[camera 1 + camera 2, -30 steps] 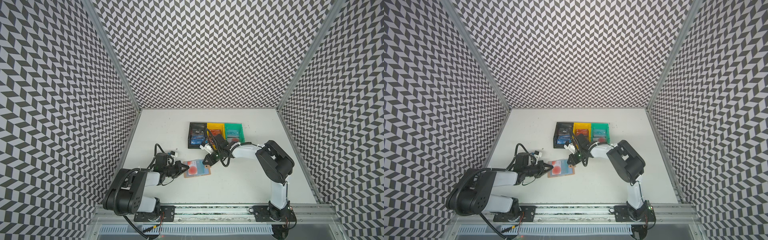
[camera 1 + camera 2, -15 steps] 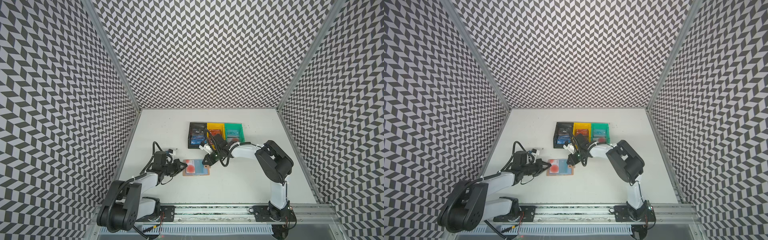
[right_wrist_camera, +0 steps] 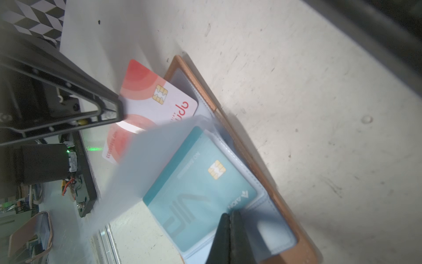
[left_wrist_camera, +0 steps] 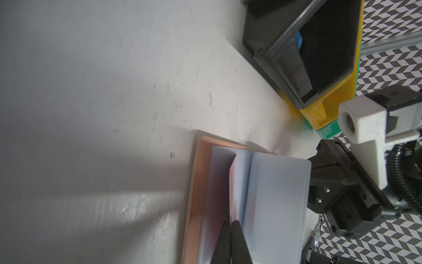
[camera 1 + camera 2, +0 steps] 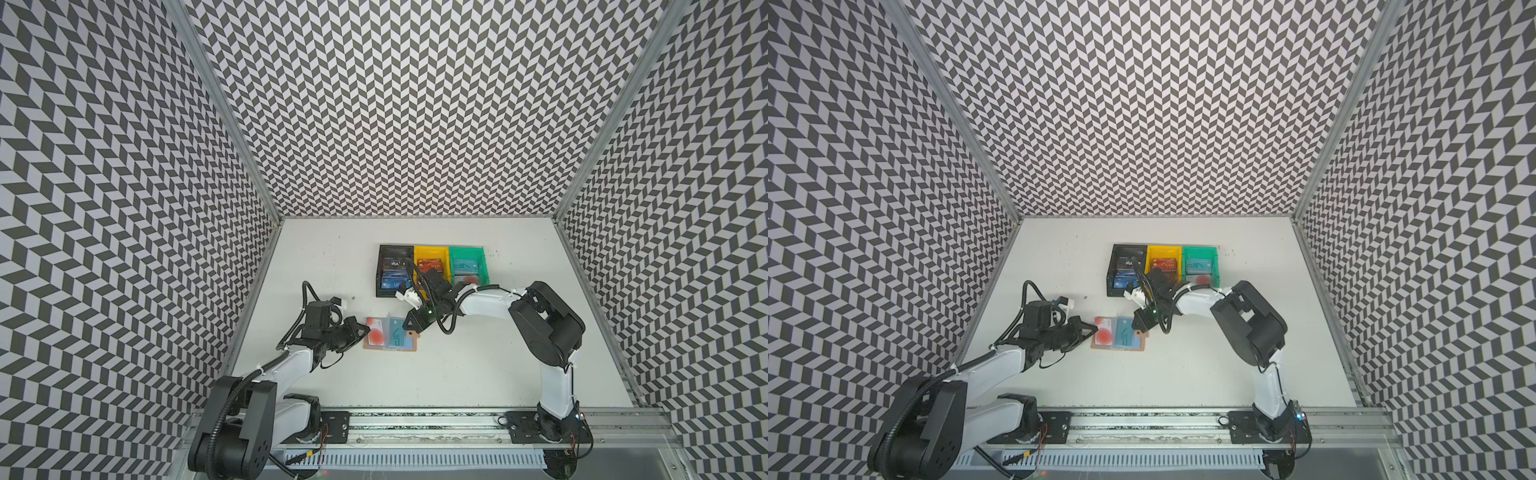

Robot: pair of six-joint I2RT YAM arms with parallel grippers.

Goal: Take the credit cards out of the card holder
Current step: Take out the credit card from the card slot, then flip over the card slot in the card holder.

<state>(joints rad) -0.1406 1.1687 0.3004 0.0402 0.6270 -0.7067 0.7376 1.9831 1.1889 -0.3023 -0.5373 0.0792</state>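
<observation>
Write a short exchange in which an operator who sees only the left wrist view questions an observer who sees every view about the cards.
Operator: What is the left gripper pinching at the card holder? I see only a thin edge.
Observer: The right wrist view shows it shut on a white card with red circles, which juts past the holder's edge.
Operator: And what lies beyond the raised sleeve?
Observer: A teal VIP card, tucked in a clear sleeve on the holder's other page.
</observation>
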